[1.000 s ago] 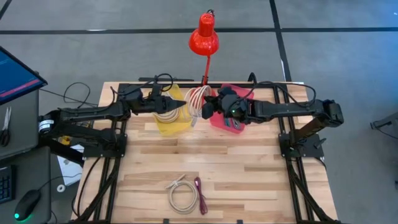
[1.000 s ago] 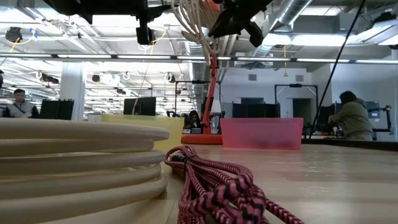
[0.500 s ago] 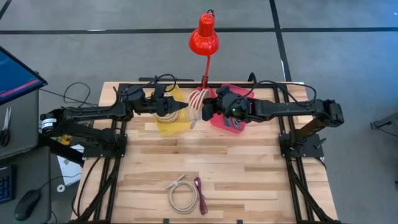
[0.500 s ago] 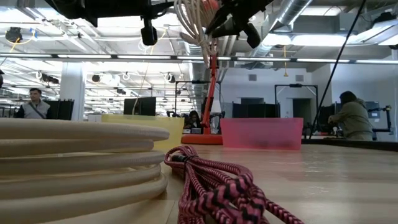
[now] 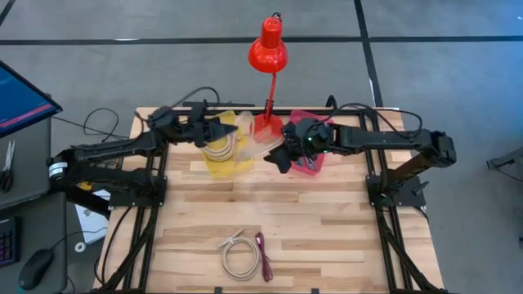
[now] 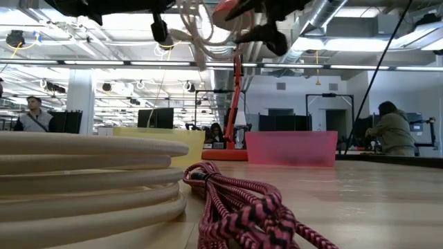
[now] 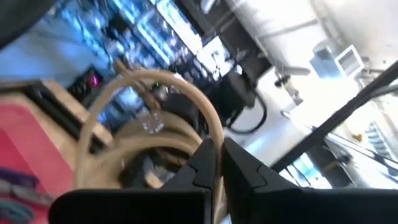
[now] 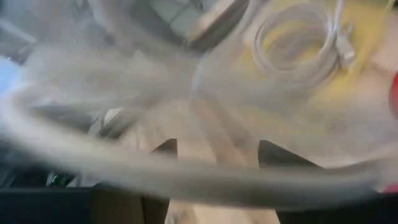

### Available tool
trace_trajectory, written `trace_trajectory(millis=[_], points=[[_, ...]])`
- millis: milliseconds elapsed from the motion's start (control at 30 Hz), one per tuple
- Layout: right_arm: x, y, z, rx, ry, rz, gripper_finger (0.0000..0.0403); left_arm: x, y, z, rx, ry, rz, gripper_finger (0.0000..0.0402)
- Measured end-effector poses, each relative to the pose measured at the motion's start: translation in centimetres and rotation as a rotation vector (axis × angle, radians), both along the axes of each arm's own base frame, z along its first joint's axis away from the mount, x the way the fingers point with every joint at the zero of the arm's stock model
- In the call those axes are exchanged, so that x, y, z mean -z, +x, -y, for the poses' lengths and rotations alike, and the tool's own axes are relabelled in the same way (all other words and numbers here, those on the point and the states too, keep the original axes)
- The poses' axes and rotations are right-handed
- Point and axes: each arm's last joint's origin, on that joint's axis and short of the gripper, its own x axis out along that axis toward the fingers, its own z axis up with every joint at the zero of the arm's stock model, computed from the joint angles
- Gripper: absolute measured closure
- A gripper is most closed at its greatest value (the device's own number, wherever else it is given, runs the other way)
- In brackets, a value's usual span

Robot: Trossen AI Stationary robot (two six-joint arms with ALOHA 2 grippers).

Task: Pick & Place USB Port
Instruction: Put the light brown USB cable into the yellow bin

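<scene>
Since a second ago our left pincer [image 5: 231,129], clenched on the cream cable coil [image 5: 219,147], has pulled it over the yellow bin [image 5: 214,166]; right pincer [image 5: 278,153] looks released, so handover seems complete.

Two dark, near-black jointed arms on black frame mounts. Left arm [image 5: 114,147]: white band at elbow. Right arm [image 5: 384,140]: small green light near wrist, black cables looping.

Open-plan lab or workshop: exposed ceiling ducts [image 6: 325,14], rows of monitors [image 6: 154,117], people at benches [image 6: 391,128].
</scene>
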Motion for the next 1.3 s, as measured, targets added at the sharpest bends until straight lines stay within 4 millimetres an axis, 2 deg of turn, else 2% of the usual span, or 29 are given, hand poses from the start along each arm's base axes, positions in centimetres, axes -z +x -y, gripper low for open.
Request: trace_trajectory(millis=[167,433,800,933,1300], points=[[-1.4,-1.5,0.2,-0.045,0.032,0.017,0.0174,-1.2,-2.4,-0.7,-0.080,0.042,0.024,0.0392],[-4.3,-5.1,0.3,-0.026,0.020,0.072,0.0183,-1.1,-5.6,-0.5,-0.148,0.061,-0.110,0.0392],[-7.5,-10.5,-0.4,-0.021,-0.024,0.154,0.0205,0.2,-6.3,-0.3,-0.201,0.138,-0.270,0.0392],[-7.7,-11.7,-0.5,0.009,-0.014,0.137,0.0215,0.6,-6.4,-0.4,-0.232,0.185,-0.325,0.0392],[-5.6,-12.9,-0.3,0.096,0.047,-0.109,0.0237,1.1,-6.1,-0.7,-0.273,0.277,-0.381,0.0392]])
